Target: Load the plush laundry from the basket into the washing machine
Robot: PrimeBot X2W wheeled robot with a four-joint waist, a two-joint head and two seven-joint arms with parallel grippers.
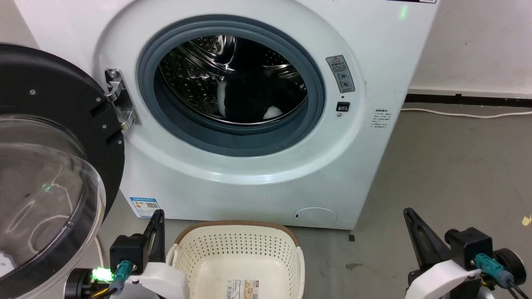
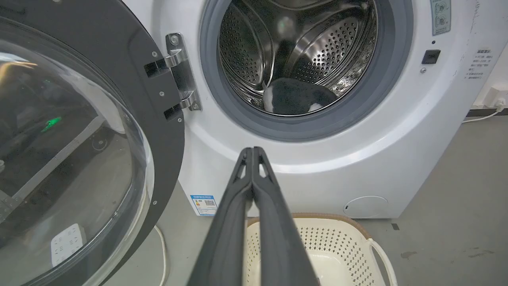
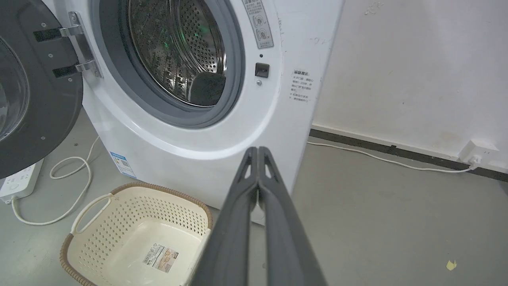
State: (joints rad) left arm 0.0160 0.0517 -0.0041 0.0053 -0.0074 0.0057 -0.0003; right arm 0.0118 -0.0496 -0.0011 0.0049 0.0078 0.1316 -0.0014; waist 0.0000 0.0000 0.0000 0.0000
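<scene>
The black plush laundry (image 1: 249, 104) with white patches lies inside the steel drum of the white washing machine (image 1: 232, 182); the plush laundry (image 2: 295, 97) rests low in the drum, and in the right wrist view the plush laundry (image 3: 208, 88) peeks past the seal. The cream basket (image 1: 239, 253) stands on the floor before the washer with nothing in it but its sticker (image 3: 160, 255). My left gripper (image 1: 160, 214) is shut beside the basket's left rim, holding nothing. My right gripper (image 1: 408, 211) is shut over bare floor at the right.
The round black-framed door (image 1: 45, 166) hangs wide open at the left, close to my left arm. A white cable (image 3: 75, 190) and power strip (image 3: 20, 182) lie on the floor under it. Another cable (image 1: 465, 113) runs along the wall at right.
</scene>
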